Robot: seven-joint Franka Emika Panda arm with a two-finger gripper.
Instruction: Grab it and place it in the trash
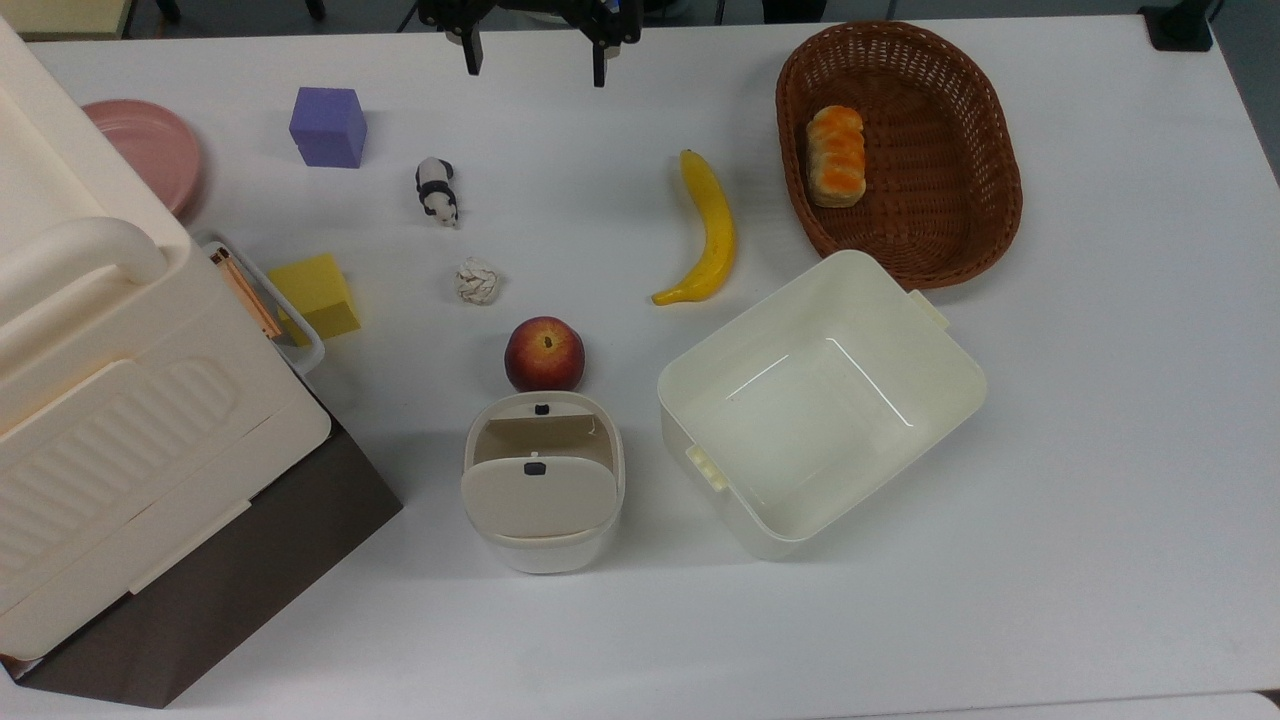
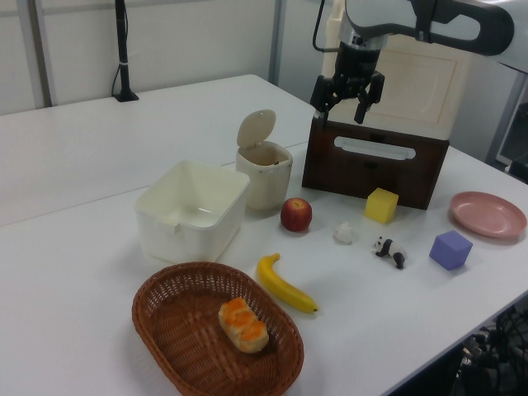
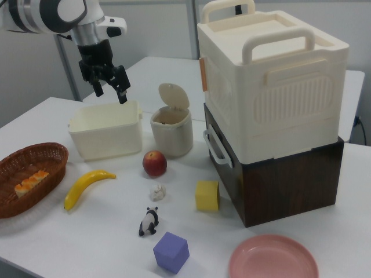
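- storage boxes (image 1: 110, 420) fill the left edge of the top view: a cream handled box stacked on a dark brown one, with a pink plate (image 1: 150, 150) at the upper left corner behind them.
- yellow cube (image 1: 313, 296) sits just beside the boxes, and a purple cube (image 1: 327, 126) stands well above it in the frame.
- panda figurine (image 1: 437, 191) lies left of centre in the upper part; the paper ball (image 1: 478, 281) rests on the white table (image 1: 1100, 450) just below it, apart from everything.
- gripper (image 1: 533, 62) hangs at the top edge of the top view, above and a little right of the ball, fingers spread wide and holding nothing; in the left view the gripper (image 2: 346, 89) is high in the upper right, well over the table.
- apple (image 1: 544, 353) sits below and right of the ball, just beside the trash bin (image 1: 543, 485) in the lower centre, whose flap lid is swung up and open.
- banana (image 1: 706, 232) lies right of centre.
- lidless cream tub (image 1: 820, 400) stands right of the bin.
- wicker basket (image 1: 985, 160) at the upper right holds a bread roll (image 1: 836, 156).
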